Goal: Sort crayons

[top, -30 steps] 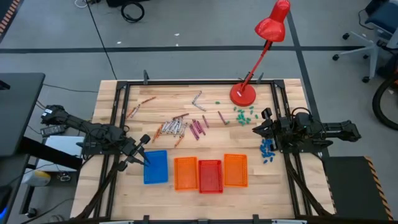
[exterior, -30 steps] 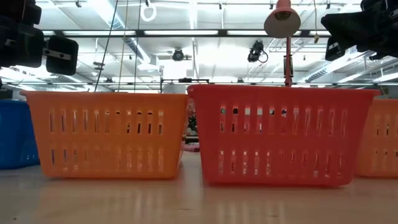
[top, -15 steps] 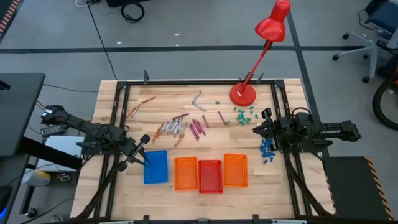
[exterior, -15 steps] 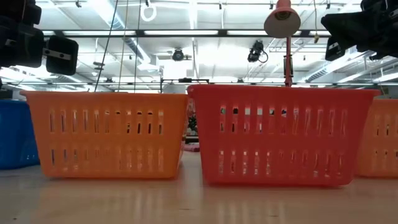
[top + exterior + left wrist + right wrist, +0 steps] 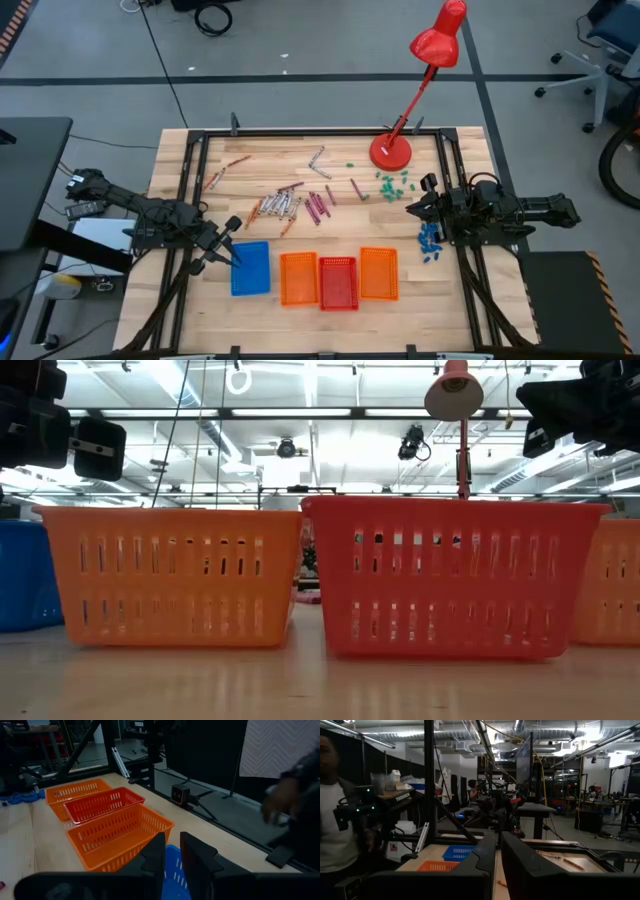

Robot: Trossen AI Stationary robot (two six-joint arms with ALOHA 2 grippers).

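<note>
The crayons [image 5: 290, 205] lie loose on the wooden table's middle: orange, grey-white, magenta and red sticks, with a few orange ones [image 5: 225, 170] farther left and a grey pair [image 5: 318, 160] toward the far edge. My left gripper [image 5: 232, 245] hovers at the left edge of the blue tray [image 5: 252, 270]. Its fingers [image 5: 200, 860] stand a narrow gap apart with nothing between them. My right gripper [image 5: 412, 208] waits shut at the table's right side, near the teal bits [image 5: 392, 183], and holds nothing.
Along the near edge stand an orange tray [image 5: 298, 278], a red tray [image 5: 338, 282] and a second orange tray [image 5: 379, 273]. A red desk lamp [image 5: 390, 152] stands at the far right. Blue bits [image 5: 430, 240] lie by the right arm. People [image 5: 335, 835] show beyond the table.
</note>
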